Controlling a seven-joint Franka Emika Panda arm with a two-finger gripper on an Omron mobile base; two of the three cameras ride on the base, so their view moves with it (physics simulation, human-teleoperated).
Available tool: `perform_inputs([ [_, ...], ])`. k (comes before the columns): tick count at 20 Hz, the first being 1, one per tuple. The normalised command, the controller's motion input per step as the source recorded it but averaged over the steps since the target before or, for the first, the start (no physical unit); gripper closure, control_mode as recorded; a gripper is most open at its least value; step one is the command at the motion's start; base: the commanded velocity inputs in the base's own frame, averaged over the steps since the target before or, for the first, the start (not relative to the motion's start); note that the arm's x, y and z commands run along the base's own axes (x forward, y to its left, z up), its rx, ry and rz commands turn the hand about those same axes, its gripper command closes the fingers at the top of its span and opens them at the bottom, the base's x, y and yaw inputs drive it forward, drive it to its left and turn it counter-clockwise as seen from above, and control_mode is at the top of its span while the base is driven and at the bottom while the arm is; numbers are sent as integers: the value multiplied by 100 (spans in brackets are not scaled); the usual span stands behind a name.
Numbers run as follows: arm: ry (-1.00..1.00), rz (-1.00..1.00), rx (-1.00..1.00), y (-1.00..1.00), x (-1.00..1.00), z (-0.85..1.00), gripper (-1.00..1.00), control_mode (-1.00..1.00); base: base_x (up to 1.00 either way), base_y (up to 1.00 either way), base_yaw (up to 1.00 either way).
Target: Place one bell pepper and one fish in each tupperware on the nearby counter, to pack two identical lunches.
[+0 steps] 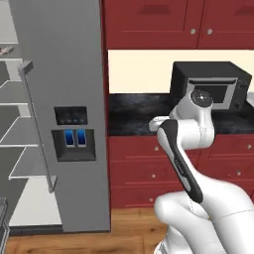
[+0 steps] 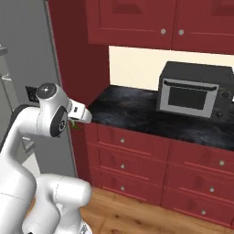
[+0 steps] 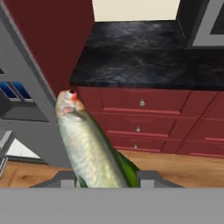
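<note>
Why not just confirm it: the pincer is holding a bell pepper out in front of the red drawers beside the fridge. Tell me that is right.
Not quite. The pincer holds a fish, pale and silvery, not a bell pepper; the hand view shows it between the fingertips. The rest stands: it hangs in front of the red drawers below the counter, next to the fridge.

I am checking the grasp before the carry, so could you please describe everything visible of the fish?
In the hand view the fish is slender, glossy and silvery-tan, with a red-marked head and a greenish edge along its underside. It sticks out lengthwise from between the jaws, tail end gripped, head pointing away towards the dark-red drawers. It hangs in the air, touching nothing else.
</note>
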Motion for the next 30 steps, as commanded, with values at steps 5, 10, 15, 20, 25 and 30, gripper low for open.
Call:
perform_inputs([
  [5,0,0,0,0,0,0,100,100,0,-100,-7],
  [10,0,0,0,0,0,0,100,100,0,-100,-7],
  [15,0,0,0,0,0,0,100,100,0,-100,-6],
  [20,0,0,0,0,0,0,100,100,0,-100,-5],
  [25,0,0,0,0,0,0,100,100,0,-100,-6],
  [30,0,0,0,0,0,0,100,100,0,-100,-5],
])
